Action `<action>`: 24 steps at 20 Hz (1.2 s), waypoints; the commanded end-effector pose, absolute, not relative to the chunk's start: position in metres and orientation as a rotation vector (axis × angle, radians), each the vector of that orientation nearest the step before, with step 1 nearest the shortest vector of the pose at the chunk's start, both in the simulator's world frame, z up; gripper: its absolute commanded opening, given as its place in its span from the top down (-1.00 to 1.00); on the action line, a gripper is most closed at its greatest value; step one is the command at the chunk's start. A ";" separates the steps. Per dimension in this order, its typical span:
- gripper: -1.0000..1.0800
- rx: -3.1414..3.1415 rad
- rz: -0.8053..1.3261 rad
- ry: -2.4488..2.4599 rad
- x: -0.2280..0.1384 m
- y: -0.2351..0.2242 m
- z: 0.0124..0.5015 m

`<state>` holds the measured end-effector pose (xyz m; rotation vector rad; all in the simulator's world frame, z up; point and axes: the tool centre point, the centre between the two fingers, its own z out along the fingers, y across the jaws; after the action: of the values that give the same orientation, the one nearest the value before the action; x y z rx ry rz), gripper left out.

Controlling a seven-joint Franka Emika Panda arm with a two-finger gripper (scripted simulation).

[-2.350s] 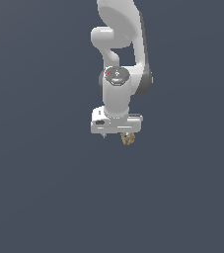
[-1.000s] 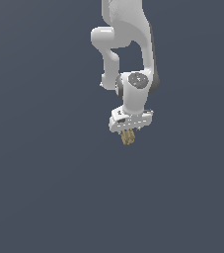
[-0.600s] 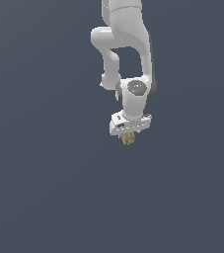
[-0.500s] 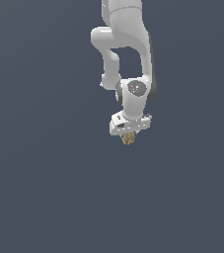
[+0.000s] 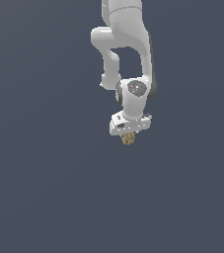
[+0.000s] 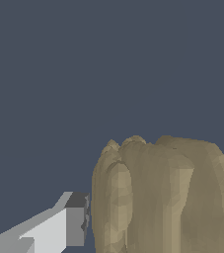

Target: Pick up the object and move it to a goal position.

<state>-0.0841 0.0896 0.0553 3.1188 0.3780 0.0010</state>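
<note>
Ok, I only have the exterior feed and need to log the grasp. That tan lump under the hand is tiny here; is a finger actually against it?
Observer: In the wrist view one finger sits right beside the object; the other finger is out of frame.
Operator: What does its surface look like?
Observer: Lumpy, with several rounded lobes side by side.
Operator: Anything under it?
Observer: Only plain dark background past the hand.

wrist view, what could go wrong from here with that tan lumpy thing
1. Only one finger shows beside the object; the other side is hidden, so how firmly the jaws hold it is uncertain.
2. In the exterior view the object has not been lifted yet, so it may be left behind if it slips.
</note>
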 end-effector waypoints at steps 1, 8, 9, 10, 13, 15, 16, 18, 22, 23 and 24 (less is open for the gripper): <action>1.00 3.119 0.001 0.378 -0.084 0.089 0.055; 1.00 3.119 0.001 0.378 -0.077 0.074 0.072; 1.00 3.119 0.001 0.378 -0.075 0.070 0.077; 1.00 3.119 0.001 0.378 -0.073 0.065 0.082; 1.00 3.119 0.001 0.378 -0.066 0.049 0.099; 1.00 3.120 0.001 0.379 -0.061 0.037 0.114; 1.00 3.120 0.001 0.379 -0.058 0.030 0.121; 1.00 3.120 0.001 0.379 -0.051 0.016 0.137; 1.00 3.121 0.001 0.379 -0.037 -0.015 0.171; 1.00 3.121 0.001 0.379 -0.033 -0.023 0.180; 1.00 3.121 0.001 0.379 -0.029 -0.031 0.189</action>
<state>-0.0345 -0.0186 0.1751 3.1207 0.3782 0.0013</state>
